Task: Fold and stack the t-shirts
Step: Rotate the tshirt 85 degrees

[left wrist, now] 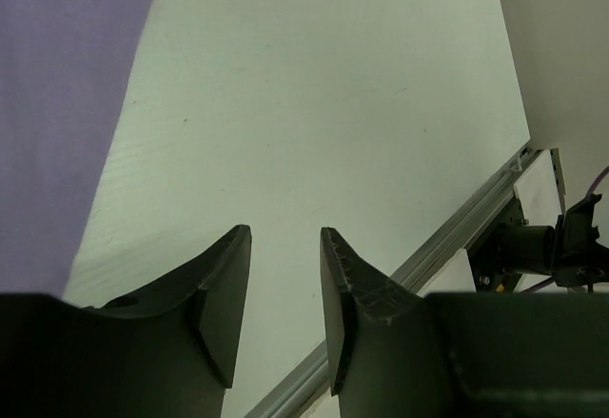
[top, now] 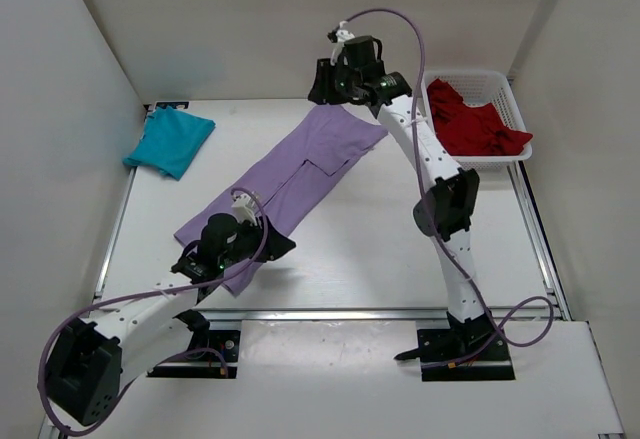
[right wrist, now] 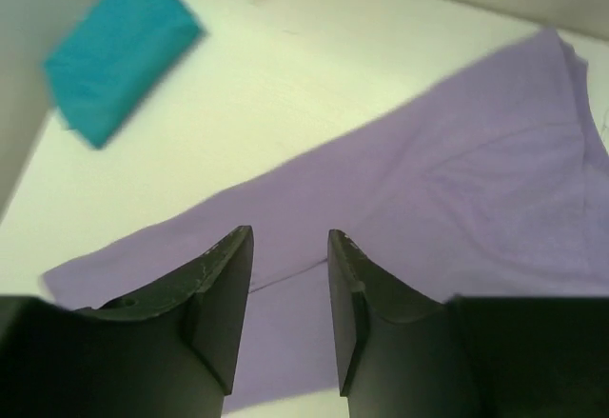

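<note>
The lavender t-shirt [top: 300, 169] lies folded into a long strip, running diagonally across the table. My left gripper [top: 272, 245] is at the strip's near end. In the left wrist view it [left wrist: 285, 230] stands open over bare table, with the lavender t-shirt [left wrist: 57, 104] off to its left. My right gripper [top: 325, 86] hovers at the strip's far end. The right wrist view shows this gripper [right wrist: 290, 231] open, with nothing between its fingers, high above the lavender t-shirt [right wrist: 457, 199]. The teal-blue t-shirt [top: 170, 141] lies folded at the far left. The red t-shirt [top: 478, 127] sits bunched in the basket.
A white mesh basket [top: 512, 99] stands at the far right corner against the wall. White walls close in the table on the left, back and right. A metal rail [top: 380, 312] runs along the table's near edge. The teal-blue t-shirt [right wrist: 119, 51] shows in the right wrist view.
</note>
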Controlling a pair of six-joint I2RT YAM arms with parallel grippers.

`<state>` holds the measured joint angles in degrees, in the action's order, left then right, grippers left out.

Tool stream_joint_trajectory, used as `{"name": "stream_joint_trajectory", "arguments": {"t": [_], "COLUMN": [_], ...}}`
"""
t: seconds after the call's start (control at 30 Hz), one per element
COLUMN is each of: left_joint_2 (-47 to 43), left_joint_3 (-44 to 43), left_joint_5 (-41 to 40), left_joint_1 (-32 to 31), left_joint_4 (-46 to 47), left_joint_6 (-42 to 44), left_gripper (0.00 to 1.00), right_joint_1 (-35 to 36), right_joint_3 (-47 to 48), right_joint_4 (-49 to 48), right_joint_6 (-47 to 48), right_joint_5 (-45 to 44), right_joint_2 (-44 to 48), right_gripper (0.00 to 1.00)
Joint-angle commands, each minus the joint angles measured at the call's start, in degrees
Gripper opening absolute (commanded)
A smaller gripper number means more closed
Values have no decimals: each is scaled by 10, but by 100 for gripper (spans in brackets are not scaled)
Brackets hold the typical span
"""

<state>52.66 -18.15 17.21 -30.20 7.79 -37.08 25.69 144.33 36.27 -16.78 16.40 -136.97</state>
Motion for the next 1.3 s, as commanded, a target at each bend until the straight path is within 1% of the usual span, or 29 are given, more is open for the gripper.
{"name": "stream_joint_trajectory", "arguments": {"t": [0.0, 0.03, 0.07, 0.1, 0.13, 0.17, 0.2, 0.23, 0.27, 0.3, 0.33, 0.37, 0.4, 0.43, 0.47, 0.53, 0.57, 0.63, 0.73, 0.87, 0.97, 1.0, 1.07, 1.1, 1.13, 1.17, 1.2, 1.23, 1.27], "left_joint_2": [-17, -28, -38, -48, -62, -81, -88, -107, -124, -144, -148, -157, -157, -154, -150, -144, -143, -150, -157, -157, -157, -151, -151, -158, -161, -163, -161, -159, -157], "left_joint_3": [15, 17, 18, 18, 15, 15, 21, 22, 30, 26, 33, 35, 36, 40, 36, 38, 36, 37, 27, 30, 25, 21, 26, 35, 43, 48, 51, 57, 65], "left_joint_5": [15, 19, 19, 23, 29, 33, 47, 65, 73, 84, 93, 87, 88, 82, 80, 82, 89, 104, 104, 105, 115, 121, 142, 166, 186, 194, 211, 222, 228], "left_joint_1": [21, 23, 39, 47, 71, 100, 130, 145, 172, 191, 205, 203, 199, 192, 191, 188, 196, 215, 218, 220, 217, 218, 221, 225, 242, 253, 266, 268, 276], "left_joint_4": [16, 13, 4, -13, -27, -45, -61, -73, -77, -78, -78, -77, -78, -78, -78, -76, -75, -77, -98, -105, -102, -102, -84, -50, -42, -24, -16, -6, 8], "left_joint_6": [-10, -11, -10, 1, 15, 16, 24, 28, 32, 31, 32, 32, 31, 31, 32, 31, 30, 28, 36, 44, 49, 53, 46, 31, 25, 15, 7, -2, -17], "left_gripper": [46, 46, 46, 46, 45, 42, 34, 29, 26, 25, 26, 27, 30, 31, 31, 30, 29, 28, 30, 32, 38, 38, 40, 41, 42, 47, 53, 56, 59], "right_joint_1": [74, 90, 122, 156, 165, 190, 202, 207, 207, 203, 192, 188, 185, 189, 196, 204, 208, 216, 218, 204, 198, 200, 192, 185, 186, 180, 177, 172, 169], "right_joint_3": [2, -36, -60, -124, -204, -244, -316, -387, -421, -492, -573, -666, -758, -794, -852, -903, -921, -927, -893, -856, -835, -830, -817, -812, -809, -809, -818, -831, -841], "right_joint_4": [177, 190, 198, 191, 154, 100, 53, 30, -14, -62, -125, -164, -252, -332, -357, -462, -497, -529, -535, -546, -536, -535, -538, -544, -541, -542, -545, -550, -555], "right_joint_6": [56, 61, 61, 61, 54, 57, 50, 36, 35, 22, 3, -17, -46, -61, -96, -145, -181, -212, -238, -279, -298, -302, -310, -319, -324, -328, -324, -324, -321], "right_joint_5": [-55, -78, -113, -130, -160, -180, -197, -204, -211, -197, -186, -147, -106, -81, -74, -66, -66, -82, -98, -107, -113, -114, -94, -88, -74, -60, -60, -62, -56], "right_joint_2": [72, 73, 76, 87, 114, 136, 177, 227, 280, 305, 358, 415, 455, 469, 481, 474, 458, 426, 359, 278, 238, 226, 209, 196, 188, 187, 193, 203, 215], "right_gripper": [33, 25, 14, 9, 7, 8, 9, 9, 9, 9, 10, 17, 25, 29, 36, 44, 45, 51, 53, 46, 45, 45, 38, 34, 21, 11, 8, 2, 0]}}
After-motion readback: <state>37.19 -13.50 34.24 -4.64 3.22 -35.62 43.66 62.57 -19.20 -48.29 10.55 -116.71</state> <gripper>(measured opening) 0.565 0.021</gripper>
